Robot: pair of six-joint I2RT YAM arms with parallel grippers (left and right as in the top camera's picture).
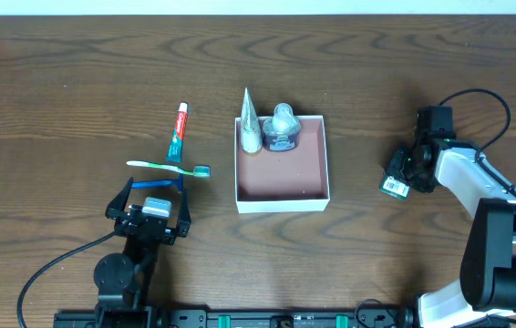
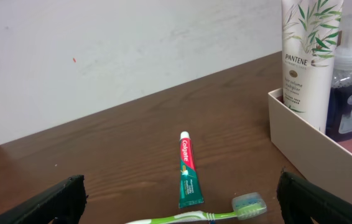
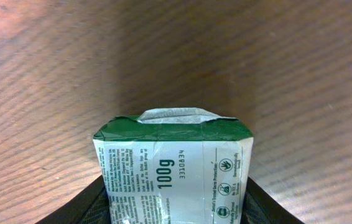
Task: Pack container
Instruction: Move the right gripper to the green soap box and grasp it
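Note:
The container [image 1: 282, 199] is a shallow white-walled box with a reddish-brown floor at mid table; it also shows in the left wrist view [image 2: 313, 140]. A white Pantene tube [image 1: 250, 123] and a clear pump bottle [image 1: 282, 128] stand in its far end. A red and green toothpaste tube [image 1: 178, 133] and a green toothbrush [image 1: 169, 167] lie left of it. My left gripper [image 1: 149, 208] is open and empty just in front of the toothbrush [image 2: 207, 216]. My right gripper [image 1: 402, 175] is shut on a green and white soap packet [image 3: 173, 171], right of the container.
The dark wooden table [image 1: 76, 82] runs to a pale wall at the back. Black cables [image 1: 490, 98] loop by the right arm. The arm bases stand along the front edge.

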